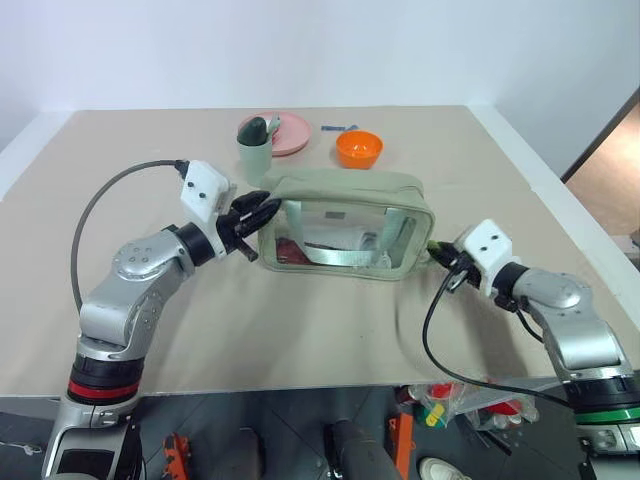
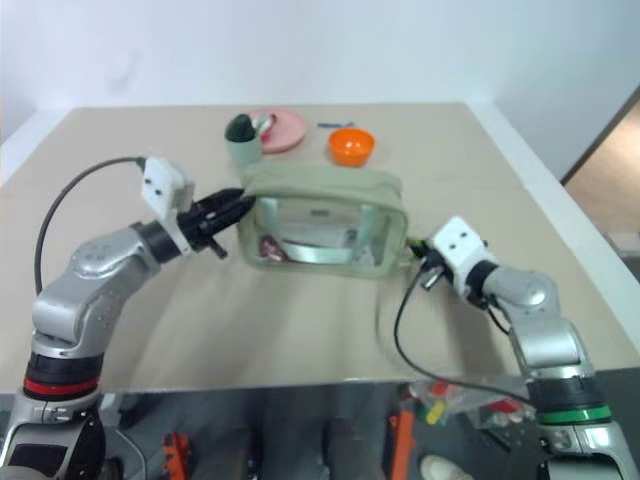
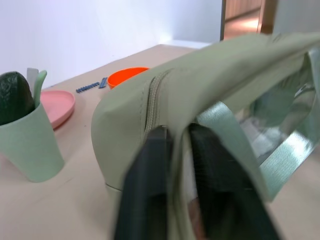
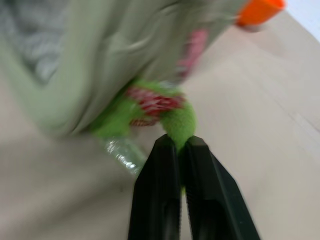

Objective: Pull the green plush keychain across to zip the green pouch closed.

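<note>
The green pouch stands mid-table, a boxy sage fabric case with clear side panels and its top zipper running left to right. My left gripper is at the pouch's left end; in the left wrist view its black fingers are shut on the fabric edge beside the zipper. At the pouch's right end hangs the green plush keychain, fuzzy bright green with a red and pink middle. My right gripper is shut on its lower edge, just off the pouch's right corner.
Behind the pouch stand a sage-green cup holding a dark avocado-like thing, a pink plate, an orange bowl and a small blue item. The table's right edge runs close by my right arm.
</note>
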Robot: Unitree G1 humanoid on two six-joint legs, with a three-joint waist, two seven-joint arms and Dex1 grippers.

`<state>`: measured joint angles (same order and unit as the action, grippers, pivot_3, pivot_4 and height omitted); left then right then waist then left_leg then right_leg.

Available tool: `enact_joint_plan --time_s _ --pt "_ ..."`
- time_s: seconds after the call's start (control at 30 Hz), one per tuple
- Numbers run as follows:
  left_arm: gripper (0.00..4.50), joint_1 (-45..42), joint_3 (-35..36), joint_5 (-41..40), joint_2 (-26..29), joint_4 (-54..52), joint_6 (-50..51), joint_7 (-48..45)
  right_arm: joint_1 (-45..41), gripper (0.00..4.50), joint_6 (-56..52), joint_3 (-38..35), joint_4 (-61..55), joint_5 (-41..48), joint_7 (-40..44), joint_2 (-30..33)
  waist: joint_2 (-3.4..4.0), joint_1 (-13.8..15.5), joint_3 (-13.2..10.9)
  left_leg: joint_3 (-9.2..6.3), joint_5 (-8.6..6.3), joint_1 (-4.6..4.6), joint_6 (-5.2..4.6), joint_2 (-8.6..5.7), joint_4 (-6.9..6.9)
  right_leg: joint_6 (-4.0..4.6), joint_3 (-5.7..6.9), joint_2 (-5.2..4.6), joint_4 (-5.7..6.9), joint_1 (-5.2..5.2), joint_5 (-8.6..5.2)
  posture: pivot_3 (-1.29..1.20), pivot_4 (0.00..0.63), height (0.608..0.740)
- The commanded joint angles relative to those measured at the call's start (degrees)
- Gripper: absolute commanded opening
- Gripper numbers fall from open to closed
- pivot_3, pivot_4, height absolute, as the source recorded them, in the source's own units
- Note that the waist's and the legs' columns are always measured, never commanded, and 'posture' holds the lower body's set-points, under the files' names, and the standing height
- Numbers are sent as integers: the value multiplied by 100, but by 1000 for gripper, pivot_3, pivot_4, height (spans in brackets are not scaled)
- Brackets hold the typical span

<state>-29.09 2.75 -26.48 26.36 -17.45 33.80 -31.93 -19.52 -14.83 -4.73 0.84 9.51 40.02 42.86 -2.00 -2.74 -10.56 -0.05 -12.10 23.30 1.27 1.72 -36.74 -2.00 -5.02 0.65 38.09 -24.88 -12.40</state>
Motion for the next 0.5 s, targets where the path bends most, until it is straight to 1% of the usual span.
enact_joint_plan --time_s 0.03,0.07,0.1,0.2,0.23,0.27,0.3,0.33,0.37,0.43,0.5 --pt "1927 -45 286 -224 202 -113 81 -178 -53 1249 -158 -860 -449 1006 521 117 0 1 0 0 0 0 0 0 -1 0 1 0 0 1 0 0 150 740" --pt "2589 -63 312 -294 241 -98 119 -231 -15 1558 -200 -992 -524 1205 650 131 0 -2 0 -1 0 0 0 0 0 -1 1 0 0 0 0 0 150 740" --pt "2911 -81 324 -353 299 -82 137 -306 17 1827 -286 -1124 -615 1400 735 139 0 -2 0 -2 0 -1 0 1 0 0 2 1 0 1 0 0 150 740" --pt "3993 -129 462 -636 414 -44 283 -509 79 2945 -587 -1434 -851 1848 818 159 0 -2 0 -10 -1 -3 -1 2 1 0 11 3 0 5 -1 0 150 740" --pt "4228 -134 566 -789 462 -45 355 -575 99 3173 -746 -1531 -958 2011 804 170 0 -2 0 -10 0 -3 -1 2 1 1 10 4 0 5 -1 0 150 740" --pt "4500 -135 667 -933 513 -45 431 -631 113 3583 -872 -1616 -1048 2144 779 177 0 -2 0 -11 0 -3 -1 2 0 1 11 3 0 6 -1 0 150 740" --pt "4500 -108 802 -1109 580 -50 534 -690 134 4003 -1030 -1712 -1152 2296 739 182 0 -3 0 -11 0 -2 -1 2 -1 1 11 3 0 6 0 0 150 740" --pt "4500 -76 919 -1242 645 -52 616 -741 156 4265 -1165 -1795 -1244 2429 705 185 0 -5 0 -10 0 -3 -1 2 -1 1 10 3 0 6 0 0 150 740" --pt "4500 17 1067 -1398 761 -76 735 -818 204 4410 -1361 -1912 -1379 2625 658 187 0 -5 0 -10 0 -3 -1 2 -1 1 10 3 0 6 0 0 150 740" --pt "4500 247 1273 -1593 975 -166 892 -922 352 4410 -1729 -2098 -1670 2965 576 207 1 -7 0 -11 0 -2 -1 4 -1 1 12 4 1 5 -1 0 150 740" --pt "4500 600 1273 -1366 1123 -303 750 -837 704 4410 -1853 -2137 -2049 3041 521 189 2 -2 1 -11 -1 -5 -3 5 6 4 12 4 0 4 -5 0 150 740"
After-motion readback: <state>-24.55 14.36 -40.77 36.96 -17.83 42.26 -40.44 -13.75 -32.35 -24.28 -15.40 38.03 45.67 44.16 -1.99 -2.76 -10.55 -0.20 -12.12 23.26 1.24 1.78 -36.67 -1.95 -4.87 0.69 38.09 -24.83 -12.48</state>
